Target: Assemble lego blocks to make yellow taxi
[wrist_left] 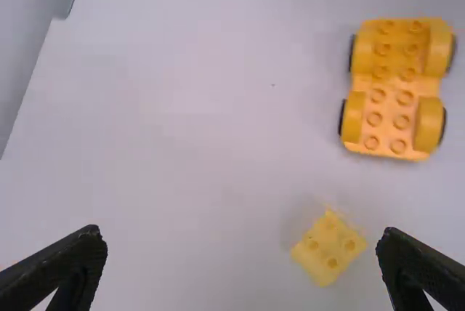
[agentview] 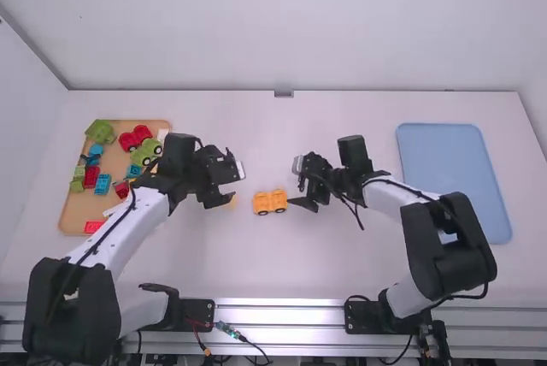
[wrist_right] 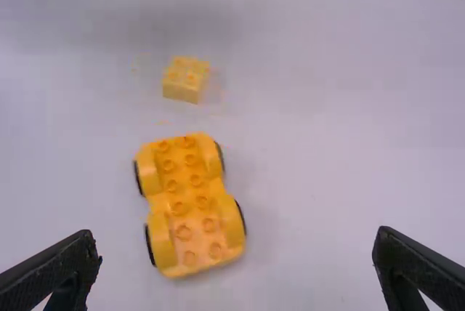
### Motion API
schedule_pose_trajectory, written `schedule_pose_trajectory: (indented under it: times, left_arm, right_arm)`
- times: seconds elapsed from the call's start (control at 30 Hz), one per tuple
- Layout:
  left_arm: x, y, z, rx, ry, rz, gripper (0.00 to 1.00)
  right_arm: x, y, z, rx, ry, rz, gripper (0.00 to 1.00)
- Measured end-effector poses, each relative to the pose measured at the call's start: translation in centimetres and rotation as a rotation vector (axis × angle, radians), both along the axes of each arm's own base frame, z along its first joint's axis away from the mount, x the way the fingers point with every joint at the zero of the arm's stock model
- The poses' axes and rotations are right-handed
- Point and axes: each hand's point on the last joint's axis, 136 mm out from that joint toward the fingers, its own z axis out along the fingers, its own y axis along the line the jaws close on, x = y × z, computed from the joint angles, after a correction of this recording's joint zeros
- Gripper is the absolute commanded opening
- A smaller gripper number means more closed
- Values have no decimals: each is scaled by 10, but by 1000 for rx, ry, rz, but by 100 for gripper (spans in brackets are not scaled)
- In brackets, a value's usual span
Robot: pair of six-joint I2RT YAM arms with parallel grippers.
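Near the middle of the table lies the orange-yellow wheeled car base [agentview: 270, 202], studs up; it also appears in the left wrist view [wrist_left: 396, 89] and between the open fingers' span in the right wrist view [wrist_right: 190, 206]. A small yellow block [agentview: 232, 201] sits just left of it, apart, studs up, seen as the pale yellow block [wrist_left: 329, 247] and the same block [wrist_right: 186, 79]. My left gripper [agentview: 224, 186] is above the table by the block; its fingers [wrist_left: 236, 264] stand wide open, empty. Right of the base, my right gripper [agentview: 302, 189] is open and empty, fingers apart [wrist_right: 236, 264].
At the left a wooden tray [agentview: 77, 212] holds several green, red and blue blocks and wheeled pieces, partly behind the left arm. A blue tray [agentview: 444, 152] lies at the right, beside the right arm.
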Motion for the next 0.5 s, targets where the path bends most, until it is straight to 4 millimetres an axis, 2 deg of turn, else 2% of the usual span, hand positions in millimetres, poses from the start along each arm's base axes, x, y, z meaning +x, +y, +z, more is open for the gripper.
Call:
schedule_pose_trajectory:
  times: [0.13,0.2,0.33,0.5]
  left_arm:
    - [-3,14,3,-83,-46,-113,99]
    - [-2,17,2,-119,-53,-137,99]
    - [-5,21,-11,-222,-30,-197,99]
    - [-6,10,-32,-291,3,-264,99]
  right_arm:
    - [-10,18,-9,11,-52,103,98]
    - [-9,19,-14,17,-58,116,99]
    - [-11,23,-27,61,-58,164,99]
    - [-13,21,-38,157,-35,209,99]
